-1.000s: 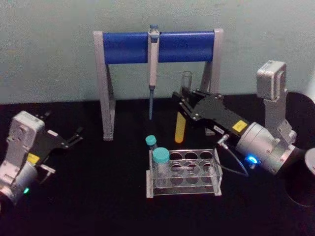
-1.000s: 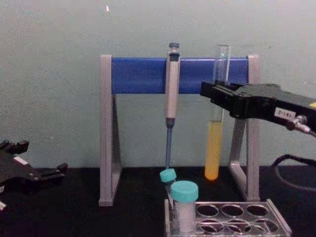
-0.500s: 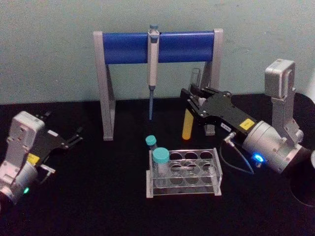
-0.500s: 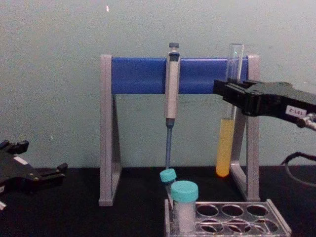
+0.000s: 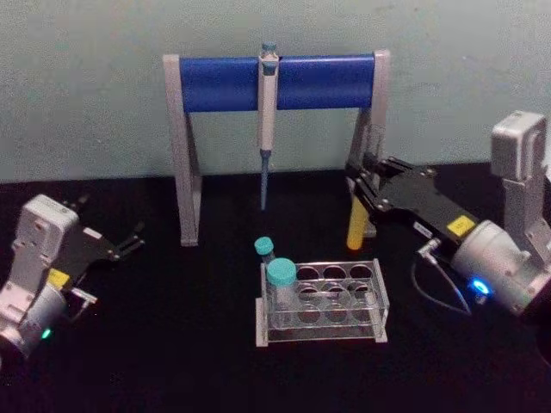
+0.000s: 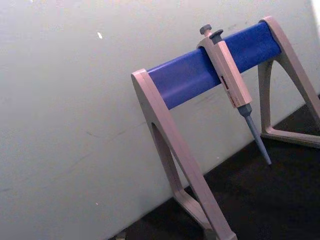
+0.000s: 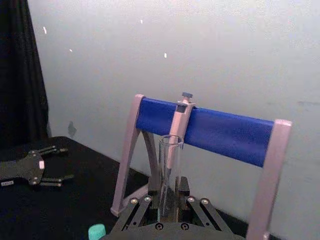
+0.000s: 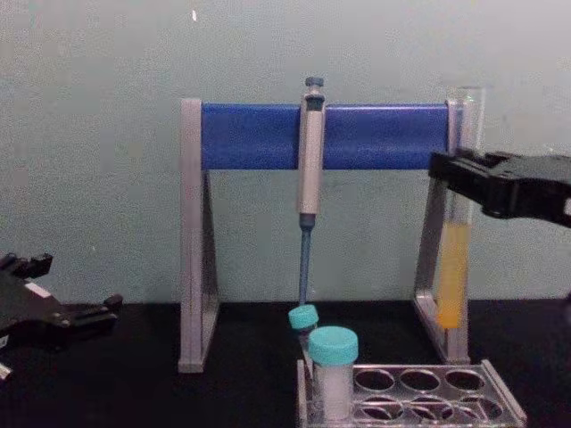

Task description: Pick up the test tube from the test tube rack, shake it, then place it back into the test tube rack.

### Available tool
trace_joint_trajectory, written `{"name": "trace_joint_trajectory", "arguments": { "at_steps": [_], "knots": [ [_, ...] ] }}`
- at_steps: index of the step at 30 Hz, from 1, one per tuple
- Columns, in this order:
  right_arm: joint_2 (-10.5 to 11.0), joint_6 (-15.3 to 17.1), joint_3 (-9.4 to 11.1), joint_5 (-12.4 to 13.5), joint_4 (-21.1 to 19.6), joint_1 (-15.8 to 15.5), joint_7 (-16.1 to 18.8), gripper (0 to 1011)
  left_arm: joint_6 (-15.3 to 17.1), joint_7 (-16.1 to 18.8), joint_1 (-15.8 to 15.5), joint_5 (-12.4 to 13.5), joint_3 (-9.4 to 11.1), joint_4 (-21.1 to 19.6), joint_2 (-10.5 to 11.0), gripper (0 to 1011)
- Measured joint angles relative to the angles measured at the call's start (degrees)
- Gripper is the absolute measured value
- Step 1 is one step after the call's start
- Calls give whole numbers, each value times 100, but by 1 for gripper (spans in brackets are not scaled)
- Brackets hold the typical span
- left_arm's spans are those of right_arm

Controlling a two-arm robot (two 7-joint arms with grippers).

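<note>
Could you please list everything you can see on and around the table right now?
test tube: one, clear with yellow-orange liquid, held upright off the table, by the stand's right leg
test tube rack: one, clear, front centre
vials: two, teal-capped, at the rack's left end
pipette: one, grey-blue, hanging on the crossbar
stand: one, grey legs, blue crossbar, at the back
table: black
left gripper: open, idle at the left
right gripper: shut on the test tube
</note>
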Motion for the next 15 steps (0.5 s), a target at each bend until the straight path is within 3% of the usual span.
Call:
{"name": "trace_joint_trajectory", "arguments": {
  "at_steps": [8, 15],
  "knots": [
    [150, 155, 145, 37, -534, -515, -58, 235, 0, 0, 0, 0, 0, 0, 0, 1001],
    [96, 210, -51, 142, -575, -555, 141, 235, 0, 0, 0, 0, 0, 0, 0, 1002]
  ]
}}
